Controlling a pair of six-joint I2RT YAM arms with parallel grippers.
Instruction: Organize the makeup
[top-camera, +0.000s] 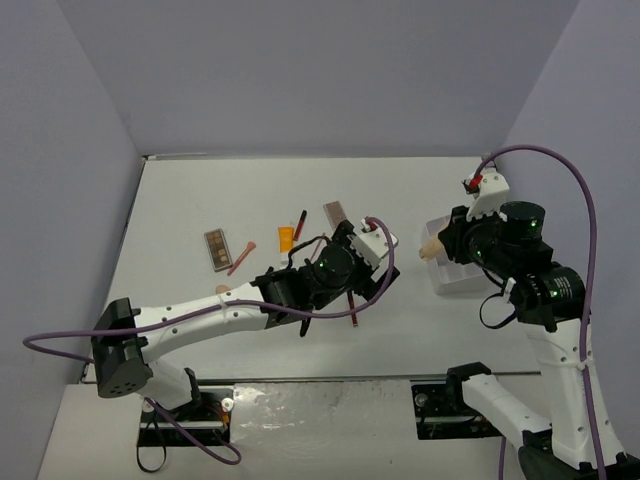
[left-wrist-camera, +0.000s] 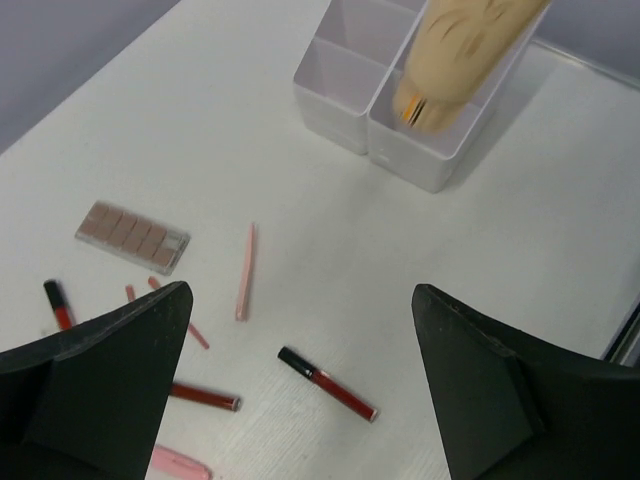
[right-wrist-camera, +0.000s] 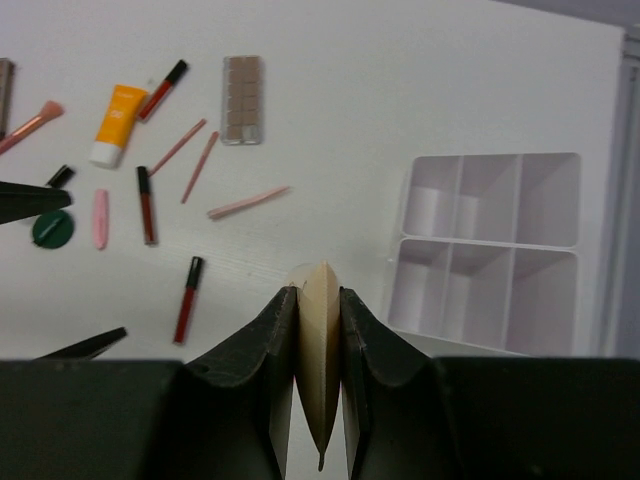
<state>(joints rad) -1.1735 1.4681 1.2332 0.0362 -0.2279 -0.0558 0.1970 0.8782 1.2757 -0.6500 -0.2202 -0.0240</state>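
My right gripper (right-wrist-camera: 320, 295) is shut on a beige tube (right-wrist-camera: 320, 350) and holds it over the left edge of the white tray (right-wrist-camera: 490, 250); the tube also shows in the top view (top-camera: 430, 247). My left gripper (left-wrist-camera: 300, 290) is open and empty above a dark-red stick (left-wrist-camera: 328, 383). Loose on the table are a brown palette (right-wrist-camera: 242, 98), an orange tube (right-wrist-camera: 118, 123), dark-red sticks (right-wrist-camera: 145, 204), a pink stick (right-wrist-camera: 100, 218), pink pencils (right-wrist-camera: 248, 202) and a dark-green disc (right-wrist-camera: 52, 228). A second palette (top-camera: 217, 250) lies farther left.
The tray (top-camera: 465, 275) has six empty compartments and stands at the right under my right arm. A pink-tipped brush (top-camera: 241, 257) lies beside the left palette. My left arm (top-camera: 230, 312) reaches across the middle of the table. Walls close the back and sides.
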